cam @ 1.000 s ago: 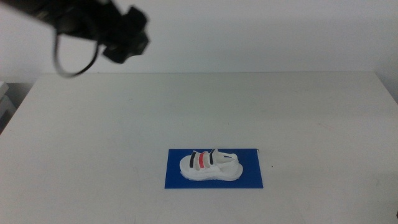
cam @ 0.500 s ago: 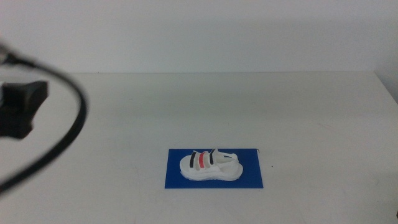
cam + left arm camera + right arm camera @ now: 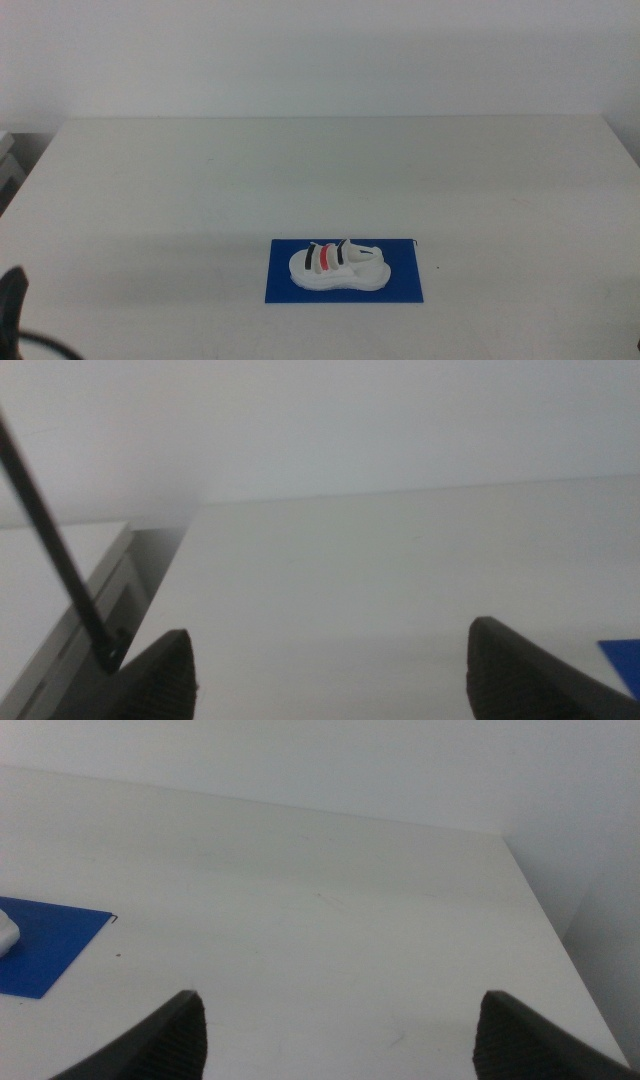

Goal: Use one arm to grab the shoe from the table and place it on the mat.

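The white shoe (image 3: 337, 266), with black and red straps, lies on its sole on the blue mat (image 3: 344, 291) near the front middle of the table (image 3: 330, 170). No gripper touches it. A dark piece of the left arm (image 3: 10, 300) shows at the lower left corner of the middle view. The left gripper (image 3: 330, 660) is open with nothing between its jaws, over the table's left side, with a corner of the mat (image 3: 622, 657) in sight. The right gripper (image 3: 340, 1030) is open and holds nothing, near the table's right side; the mat (image 3: 40, 945) and a bit of the shoe (image 3: 6, 933) show there.
A grey cabinet or stand (image 3: 60, 610) stands beyond the table's left edge, with a thin black cable (image 3: 50, 530) crossing in front of it. The table's right edge (image 3: 545, 920) drops off close to the right gripper.
The left arm has swung down and back from the upper left of the middle view to the lower left corner. The shoe and mat have not moved.
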